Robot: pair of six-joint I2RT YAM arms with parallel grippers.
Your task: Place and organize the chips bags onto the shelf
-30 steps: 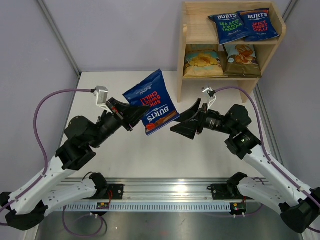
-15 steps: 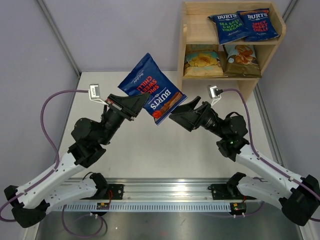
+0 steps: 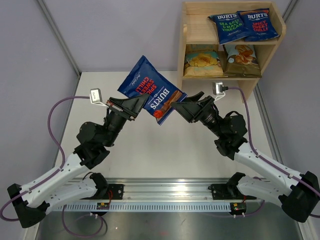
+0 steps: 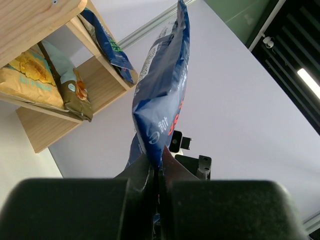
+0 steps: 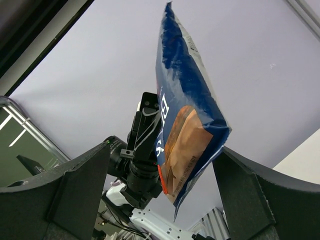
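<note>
Rail: a metal rail runs along the near edge, and both arm bases are bolted to it.
Table: a white table reaches from the rail to the far wall.
Left gripper: the left gripper is raised over the middle of the table. Its jaws are pinched tight on a long side edge of one bag.
Right gripper: the right gripper faces the left one from the right. Its jaws are spread wide, with the right end of the same bag between them. Whether either finger touches the bag cannot be told.
Held bag: the held bag is dark blue, marked BURTS, with a red "Spicy Sweet Chilli" label. It is in the air above the table, tilted, just left of the shelf and in front of it, not on either tier.
Shelf: the shelf is light wood with two tiers and solid side panels. It stands at the far right of the table.
Lower tier: it holds two tan bags picturing chips, side by side and touching. The left tan bag is yellower. The right tan bag is browner with a light blue top.
Upper tier: it holds two dark blue BURTS bags, leaning back. The green-label bag reads "Sea Salt & Malt Vinegar" and sits in the middle. The red-label bag sits at the right, with its edge overlapping the green-label bag.
</note>
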